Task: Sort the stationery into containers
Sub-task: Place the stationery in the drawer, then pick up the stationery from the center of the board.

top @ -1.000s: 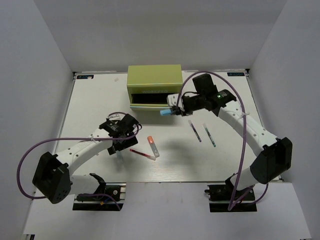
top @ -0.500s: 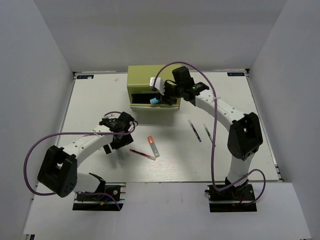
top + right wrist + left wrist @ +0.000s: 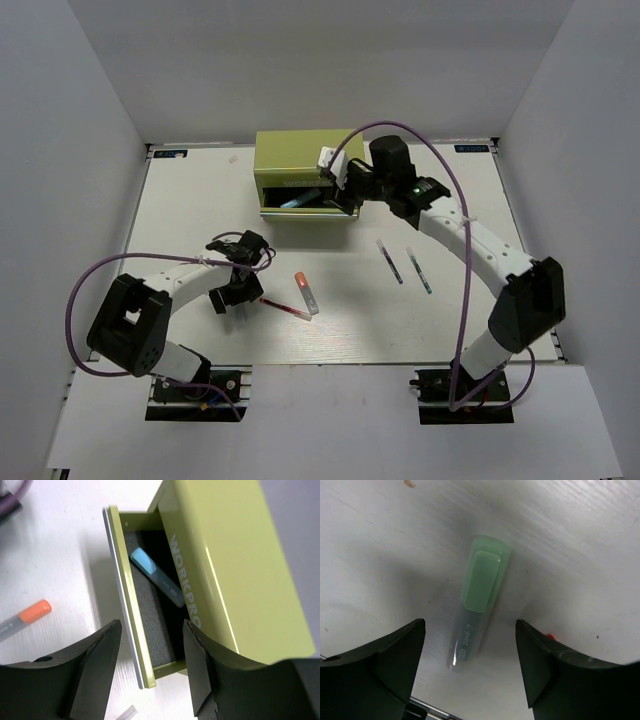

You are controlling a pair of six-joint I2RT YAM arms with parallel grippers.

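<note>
The yellow-green cabinet (image 3: 308, 152) stands at the back middle with its lower drawer (image 3: 131, 605) pulled out. The light blue marker (image 3: 156, 578) lies inside on the dark foam and also shows from above (image 3: 295, 200). My right gripper (image 3: 150, 645) is open and empty just above the drawer (image 3: 340, 195). My left gripper (image 3: 469, 645) is open, low over the table, with the pale green marker (image 3: 479, 600) lying between its fingers, untouched. The orange-capped marker (image 3: 307, 292), the red pen (image 3: 285, 308) and two dark pens (image 3: 389, 261) (image 3: 419, 270) lie on the table.
The white table (image 3: 200, 200) is closed in by white walls on the left, right and back. Purple cables loop from both arms. The left gripper (image 3: 232, 293) sits just left of the red pen. The dark pens lie right of centre.
My right gripper carried the light blue marker to the drawer, let it go inside and opened. My left gripper moved down over the pale green marker.
</note>
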